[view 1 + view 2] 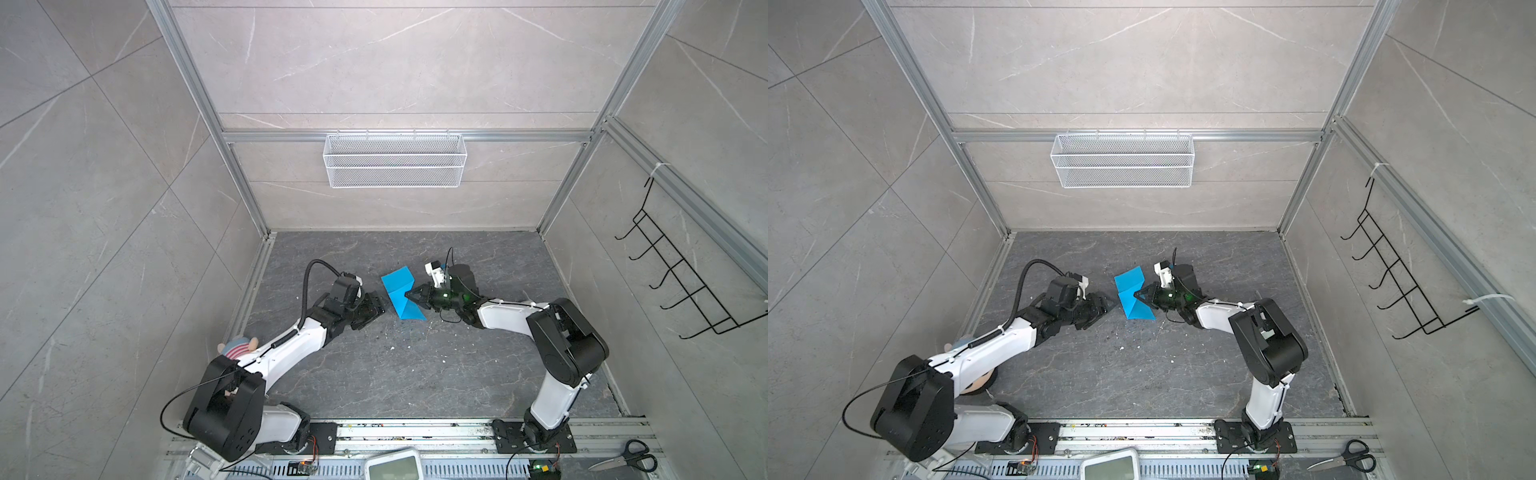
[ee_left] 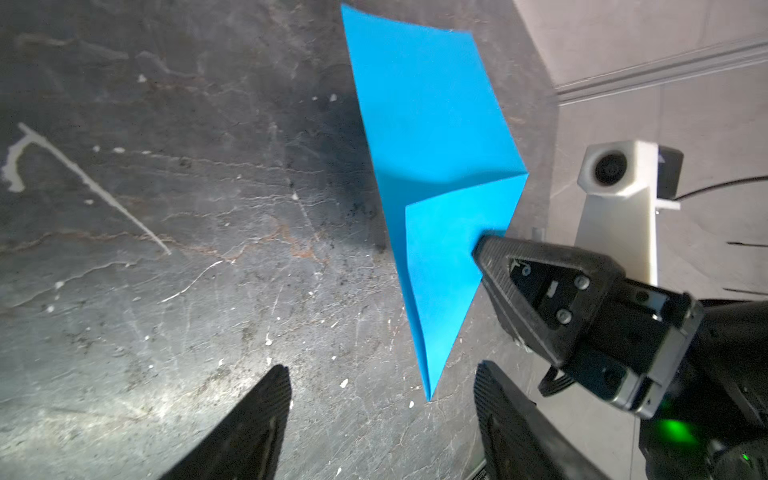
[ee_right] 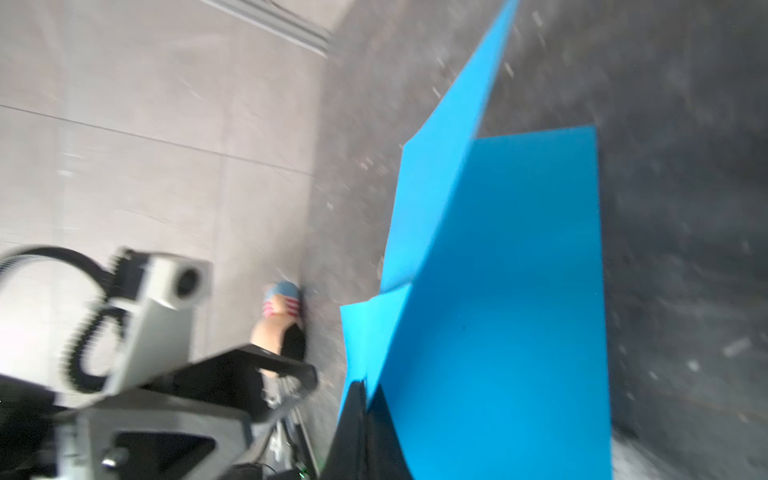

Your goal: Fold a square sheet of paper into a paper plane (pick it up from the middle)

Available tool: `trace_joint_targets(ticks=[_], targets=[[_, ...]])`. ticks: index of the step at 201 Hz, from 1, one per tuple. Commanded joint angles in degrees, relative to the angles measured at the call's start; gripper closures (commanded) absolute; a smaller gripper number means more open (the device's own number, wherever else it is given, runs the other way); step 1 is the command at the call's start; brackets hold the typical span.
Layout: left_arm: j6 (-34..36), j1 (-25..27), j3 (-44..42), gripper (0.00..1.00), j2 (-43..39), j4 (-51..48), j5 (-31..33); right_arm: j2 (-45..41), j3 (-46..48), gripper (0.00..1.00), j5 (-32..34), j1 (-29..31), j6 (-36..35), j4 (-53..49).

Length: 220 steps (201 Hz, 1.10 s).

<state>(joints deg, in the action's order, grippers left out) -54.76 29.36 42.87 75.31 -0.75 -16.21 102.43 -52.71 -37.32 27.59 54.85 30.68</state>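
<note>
The square sheet of paper (image 1: 399,293) (image 1: 1133,296) is bright blue, partly folded with creases, and stands half raised off the dark floor in both top views. My right gripper (image 1: 409,294) (image 1: 1138,294) is shut on its right edge; the right wrist view shows the black jaws (image 3: 361,386) pinched together on the blue sheet (image 3: 498,291). My left gripper (image 1: 379,307) (image 1: 1108,305) (image 2: 382,370) is open just left of the sheet and holds nothing. The paper's (image 2: 436,145) pointed corner lies between the left fingers without touching them. A paper plane is out of view.
A white wire basket (image 1: 395,160) hangs on the back wall and a black hook rack (image 1: 685,282) on the right wall. A plush toy (image 1: 241,347) lies under the left arm. Scissors (image 1: 627,457) and a white device (image 1: 392,463) sit at the front rail.
</note>
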Motion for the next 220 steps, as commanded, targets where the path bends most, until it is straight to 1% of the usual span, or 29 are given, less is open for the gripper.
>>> trace_joint_targets(ticks=[1, 19, 42, 59, 79, 100, 111, 151, 192, 205, 220], targets=[[-5.71, 0.08, -3.90, 0.18, -2.08, 14.18, -4.05, -2.52, -0.40, 1.00, -2.06, -0.12, 6.61, 7.02], [-9.01, 0.15, -5.08, 0.17, -1.56, 20.58, -6.50, -3.32, -1.23, 1.00, -3.08, -0.26, 8.22, 7.88], [-10.44, 0.43, -4.00, 0.17, 0.45, 26.19, -10.12, -3.82, -1.69, 1.00, -4.13, -0.26, 9.84, 8.65], [-10.77, 0.78, -3.34, 0.19, 1.48, 29.29, -11.20, -3.99, -1.83, 1.00, -4.68, -0.25, 10.53, 8.94], [-11.42, 0.95, -2.99, 0.26, 2.40, 32.05, -11.83, -4.13, -1.79, 1.00, -4.82, -0.24, 11.17, 9.20], [-12.83, 1.03, -1.77, 0.39, 3.98, 32.35, -13.13, -3.91, -1.54, 1.00, -5.12, -0.21, 12.59, 10.72], [-13.65, 1.35, -1.65, 0.43, 4.74, 33.16, -13.61, -3.77, -1.53, 1.00, -5.31, -0.26, 13.12, 11.54], [-14.25, 2.30, -2.12, 0.64, 5.49, 34.25, -13.71, -3.31, -1.52, 1.00, -5.22, -0.26, 13.44, 11.95], [-13.53, 2.33, -2.59, 0.75, 4.76, 33.51, -12.83, -3.15, -1.00, 1.00, -5.13, -0.25, 13.35, 11.92], [-13.68, 2.29, -2.66, 0.76, 4.72, 33.30, -12.30, -3.22, -0.90, 1.00, -5.17, -0.33, 13.35, 12.02], [-14.54, 2.25, -3.12, 0.75, 4.75, 34.10, -11.87, -3.27, -0.57, 1.00, -5.16, -0.35, 13.26, 12.03]])
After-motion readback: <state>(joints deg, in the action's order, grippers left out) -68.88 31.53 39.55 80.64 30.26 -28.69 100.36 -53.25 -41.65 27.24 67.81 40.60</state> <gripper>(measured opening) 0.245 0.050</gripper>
